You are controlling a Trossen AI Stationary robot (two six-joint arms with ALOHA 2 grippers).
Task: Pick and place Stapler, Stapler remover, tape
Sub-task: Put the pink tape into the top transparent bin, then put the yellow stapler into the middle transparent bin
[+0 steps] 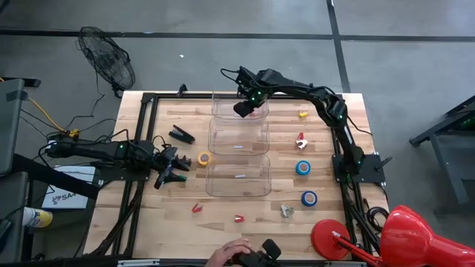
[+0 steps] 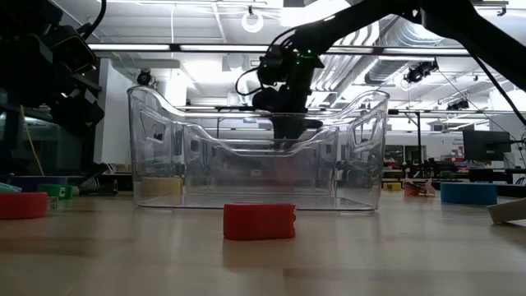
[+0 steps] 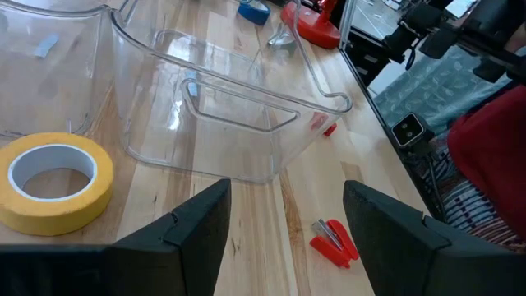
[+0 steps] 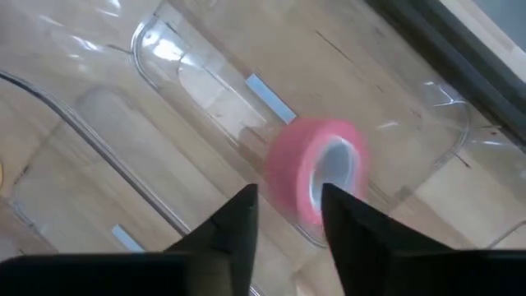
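My right gripper [image 1: 245,107] hangs open over the far clear bin [image 1: 239,117]. In the right wrist view a pink tape roll [image 4: 316,173] is inside that bin, blurred, just beyond my open fingertips [image 4: 288,193] and apart from them. My left gripper [image 1: 178,167] is open above the table beside the yellow tape roll [image 1: 204,158], which lies flat on the wood [image 3: 53,177]. The black stapler [image 1: 182,134] lies left of the middle bin. Two blue tape rolls [image 1: 303,167] [image 1: 309,198] lie flat on the right side. Red stapler removers [image 1: 197,208] [image 1: 239,219] lie near the front edge.
Three clear bins stand in a column mid-table, with the middle bin [image 1: 237,137] and the near bin [image 1: 237,178]. More small removers lie on the right side [image 1: 300,141] [image 1: 303,113] [image 1: 286,211]. A person's hand [image 1: 230,254] rests at the near edge. A red lamp base [image 1: 330,239] stands at the near right corner.
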